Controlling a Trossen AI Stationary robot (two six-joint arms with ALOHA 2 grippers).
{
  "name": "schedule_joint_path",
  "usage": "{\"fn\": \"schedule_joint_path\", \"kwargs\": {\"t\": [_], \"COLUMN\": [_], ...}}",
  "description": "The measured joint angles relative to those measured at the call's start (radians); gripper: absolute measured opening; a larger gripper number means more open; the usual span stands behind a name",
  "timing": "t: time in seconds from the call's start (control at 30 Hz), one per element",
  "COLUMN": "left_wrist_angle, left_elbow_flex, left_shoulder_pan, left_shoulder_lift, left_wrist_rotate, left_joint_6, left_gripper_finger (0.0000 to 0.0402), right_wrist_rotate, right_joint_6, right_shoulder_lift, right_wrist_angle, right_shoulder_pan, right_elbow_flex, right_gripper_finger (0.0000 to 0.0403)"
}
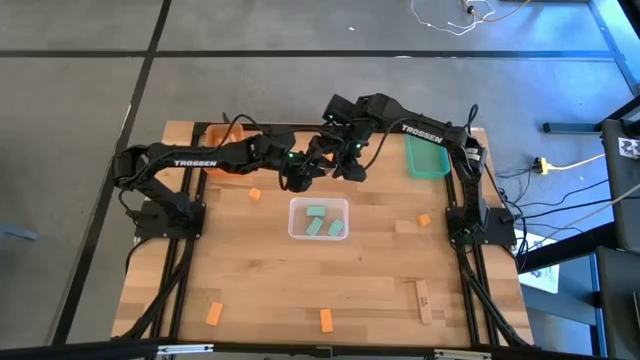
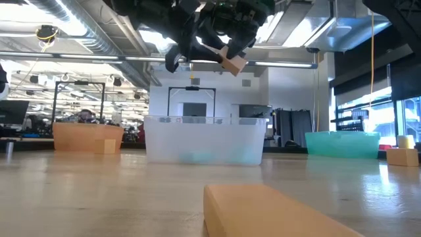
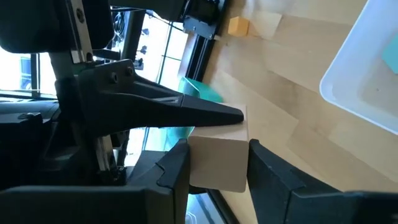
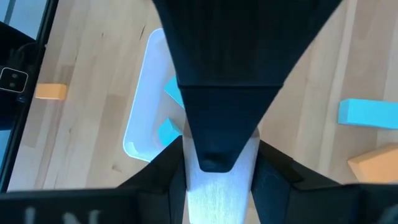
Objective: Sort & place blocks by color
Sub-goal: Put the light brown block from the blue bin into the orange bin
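While both arms are meeting above the clear tray (image 1: 296,212), we are seeing the left end effector (image 3: 217,163) and the right end effector (image 4: 217,163) both clamping one plain tan block (image 2: 231,64), held aloft. TROSSEN lettering is showing on each arm.
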Motion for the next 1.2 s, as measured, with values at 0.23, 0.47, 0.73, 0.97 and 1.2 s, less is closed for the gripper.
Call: {"fn": "schedule_joint_path", "kwargs": {"t": [0.23, 0.47, 0.73, 0.97, 1.2], "left_wrist_angle": [-0.011, -0.022, -0.134, -0.203, -0.466], "left_elbow_flex": [0.001, 0.002, 0.001, 0.001, 0.002], "left_shoulder_pan": [0.0, 0.002, 0.021, 0.067, 0.155], "left_shoulder_lift": [0.0, -0.004, -0.044, -0.135, -0.24], "left_wrist_rotate": [-0.02, -0.044, -0.169, -0.378, -0.61], "left_joint_6": [-0.003, -0.07, -0.142, -0.369, -0.657], "left_gripper_finger": [0.0116, 0.0116, 0.0116, 0.0116, 0.0116], "right_wrist_rotate": [0.038, 0.048, 0.101, 0.257, 0.285], "right_joint_6": [0.002, 0.003, 0.002, -0.001, 0.002], "right_shoulder_lift": [0.0, 0.0, -0.001, -0.003, -0.016], "right_wrist_angle": [-0.004, -0.022, -0.089, -0.168, -0.144], "right_shoulder_pan": [-0.002, -0.02, -0.096, -0.194, -0.284], "right_elbow_flex": [0.0, 0.001, 0.045, 0.198, 0.314], "right_gripper_finger": [0.013, 0.023, 0.0252, 0.0254, 0.0254]}}
